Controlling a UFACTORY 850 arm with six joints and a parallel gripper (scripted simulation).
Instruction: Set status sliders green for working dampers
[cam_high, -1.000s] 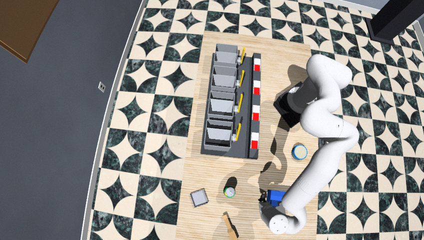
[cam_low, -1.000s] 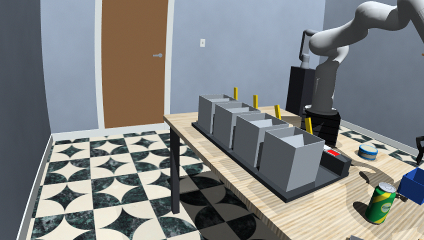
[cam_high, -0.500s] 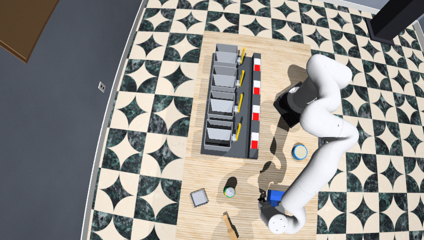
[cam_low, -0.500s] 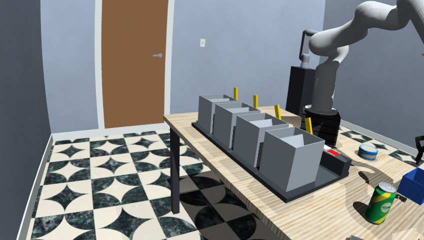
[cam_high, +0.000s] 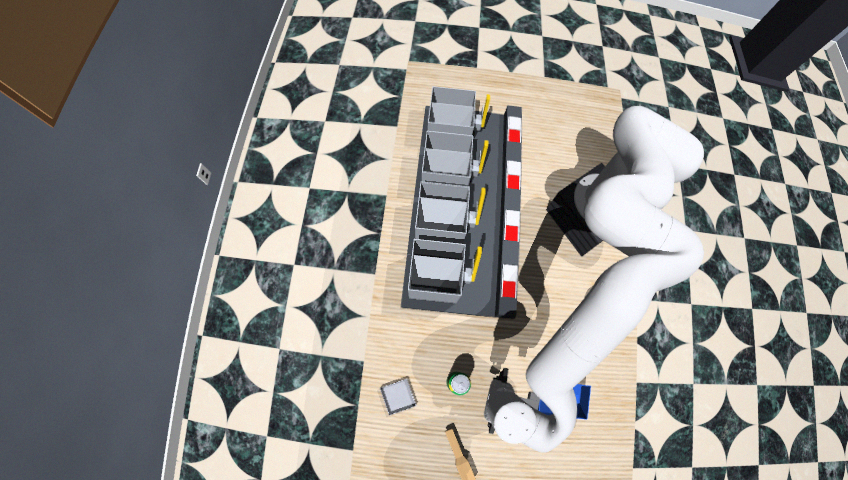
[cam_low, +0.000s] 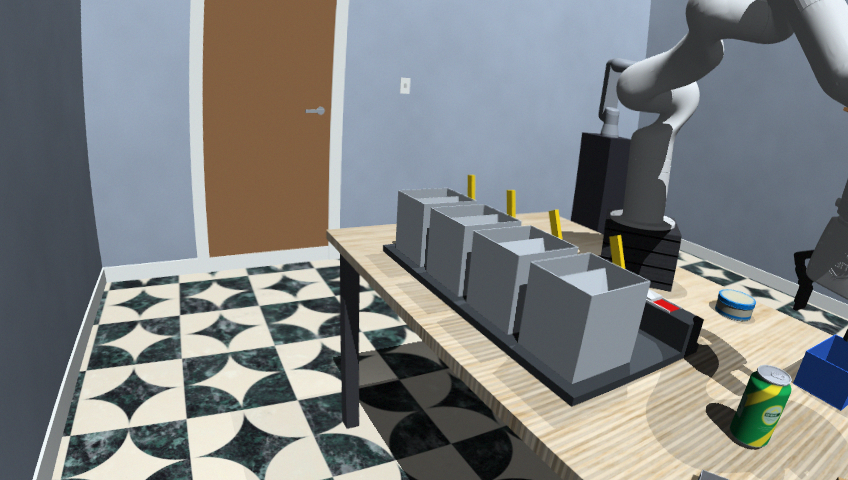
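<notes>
Four grey box dampers stand in a row on a dark base (cam_high: 479, 297) (cam_low: 574, 393): the far one (cam_high: 452, 110) (cam_low: 416, 223), the second (cam_high: 446, 157) (cam_low: 455, 243), the third (cam_high: 441, 211) (cam_low: 505, 267) and the near one (cam_high: 437, 270) (cam_low: 580, 315). Each has a yellow lever, such as the near one's lever (cam_high: 476, 261) (cam_low: 617, 251). Along the slider rail, all four sliders show red, for example the near slider (cam_high: 508, 289) (cam_low: 666, 306). My gripper (cam_high: 499, 373) (cam_low: 803, 288) is open and empty. It hangs over the table beyond the rail's near end, apart from the dampers.
A green can (cam_high: 458, 383) (cam_low: 761, 407) stands close to the gripper. A blue box (cam_high: 581, 401) (cam_low: 827, 368), a round blue tin (cam_low: 734, 304), a grey square block (cam_high: 398, 394) and a wooden piece (cam_high: 459, 452) lie around. The arm's black base (cam_high: 571, 223) (cam_low: 642, 240) stands beside the rail.
</notes>
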